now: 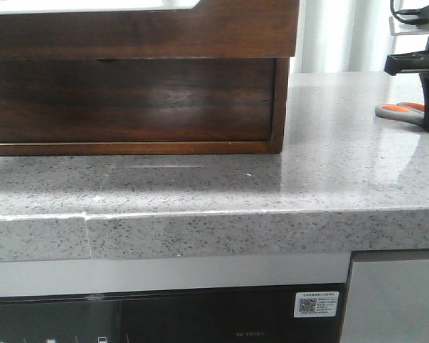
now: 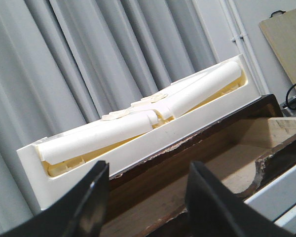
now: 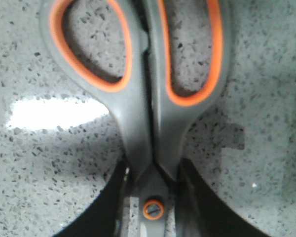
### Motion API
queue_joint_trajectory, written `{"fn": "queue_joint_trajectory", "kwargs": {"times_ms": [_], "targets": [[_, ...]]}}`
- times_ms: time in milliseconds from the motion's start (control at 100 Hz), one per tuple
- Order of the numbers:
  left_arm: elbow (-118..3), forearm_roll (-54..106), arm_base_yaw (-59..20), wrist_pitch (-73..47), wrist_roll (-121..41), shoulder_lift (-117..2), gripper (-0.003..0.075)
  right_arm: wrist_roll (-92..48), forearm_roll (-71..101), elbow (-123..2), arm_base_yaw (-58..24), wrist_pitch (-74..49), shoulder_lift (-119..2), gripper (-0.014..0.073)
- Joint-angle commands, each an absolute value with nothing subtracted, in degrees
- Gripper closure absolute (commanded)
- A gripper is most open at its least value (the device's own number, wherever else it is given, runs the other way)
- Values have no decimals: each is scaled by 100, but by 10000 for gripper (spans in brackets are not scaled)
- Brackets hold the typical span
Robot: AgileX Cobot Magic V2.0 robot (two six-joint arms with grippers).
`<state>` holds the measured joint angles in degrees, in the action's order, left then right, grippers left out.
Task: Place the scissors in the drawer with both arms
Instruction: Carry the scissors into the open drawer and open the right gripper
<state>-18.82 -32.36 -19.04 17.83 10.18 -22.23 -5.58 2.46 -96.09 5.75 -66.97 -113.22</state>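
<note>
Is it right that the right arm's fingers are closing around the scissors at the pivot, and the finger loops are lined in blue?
Not quite: the scissors have finger loops lined in orange, as the right wrist view shows. The right arm's fingers do sit beside the pivot.

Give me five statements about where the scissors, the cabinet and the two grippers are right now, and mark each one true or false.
1. The scissors lie on the speckled stone counter. True.
2. The right gripper has its fingers on either side of the scissors near the pivot screw. True.
3. The scissors are already inside the wooden cabinet. False: in the front view they are out on the counter, off to the right of it.
4. The scissors' finger loops are lined in blue. False: the lining is orange on grey handles.
5. The left gripper is clamped on an object. False: its fingers stand apart with nothing between them, over the cabinet's top.
</note>
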Motion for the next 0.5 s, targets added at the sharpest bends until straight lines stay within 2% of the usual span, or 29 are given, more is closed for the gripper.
{"fn": "queue_joint_trajectory", "kwargs": {"times_ms": [0,490], "targets": [[-2052,-3103,-1911,2093,1085,-2247,402,-671,511,-9695,594,-6628,-10897,718],[-2052,-3103,-1911,2093,1085,-2247,402,-2810,2497,-9987,390,-5834,-8588,718]]}}
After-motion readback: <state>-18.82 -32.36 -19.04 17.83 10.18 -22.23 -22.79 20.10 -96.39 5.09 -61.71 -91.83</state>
